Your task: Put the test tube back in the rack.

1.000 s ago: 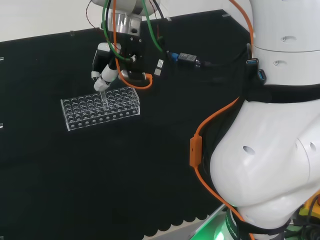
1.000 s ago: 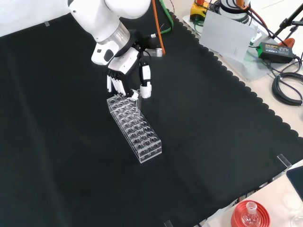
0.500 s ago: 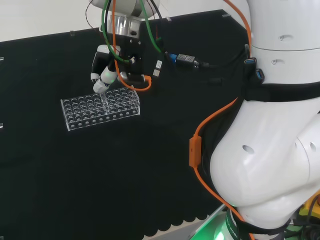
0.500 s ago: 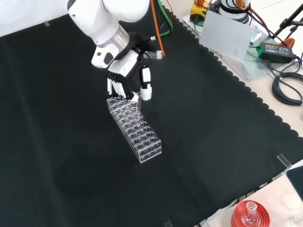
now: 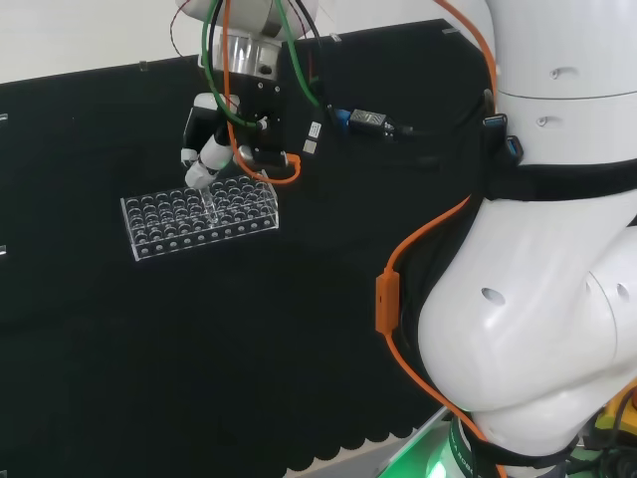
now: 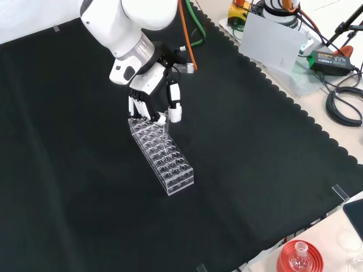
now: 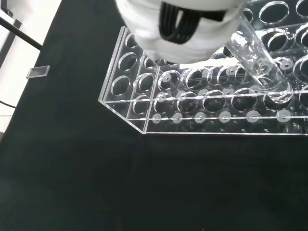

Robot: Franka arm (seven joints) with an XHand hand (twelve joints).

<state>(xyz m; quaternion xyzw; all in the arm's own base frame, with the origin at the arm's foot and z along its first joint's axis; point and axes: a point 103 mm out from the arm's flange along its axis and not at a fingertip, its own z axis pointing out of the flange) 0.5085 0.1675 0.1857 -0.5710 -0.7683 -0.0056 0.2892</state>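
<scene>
Head view: we see one clear plastic rack [image 5: 200, 217], a flat block with rows of round holes, on the counter [image 5: 149, 358] under matte black cloth. The hand [image 5: 204, 149] pinches one clear test tube [image 5: 208, 204] over the rack's near row. Front view: the cloth's edge is scalloped (cables lie beyond). Wrist view: the tube's rounded tip [image 7: 274, 89] sits at a hole in the rack's outer row.

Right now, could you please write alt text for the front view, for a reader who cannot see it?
A robot hand holds a clear test tube tilted over the far end of a clear rack on a black cloth. A red stand sits off the cloth at the bottom right.
</scene>
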